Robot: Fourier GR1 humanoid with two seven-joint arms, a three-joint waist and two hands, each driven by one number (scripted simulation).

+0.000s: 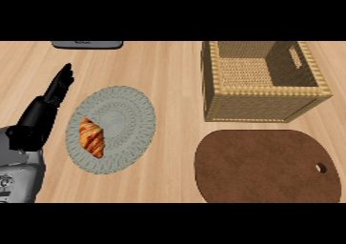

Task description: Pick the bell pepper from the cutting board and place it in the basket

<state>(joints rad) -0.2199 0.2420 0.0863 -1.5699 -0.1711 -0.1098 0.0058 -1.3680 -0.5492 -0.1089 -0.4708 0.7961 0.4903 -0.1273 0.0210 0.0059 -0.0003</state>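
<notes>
Board (267,167) bare; no pepper visible anywhere, basket (263,78) inside looks empty too. Left hand (57,88) rests open, fingers straight, holding nothing, beside plate (116,124) with croissant (91,137). Right hand out of view. Judgement: locate pepper before reaching.
</notes>
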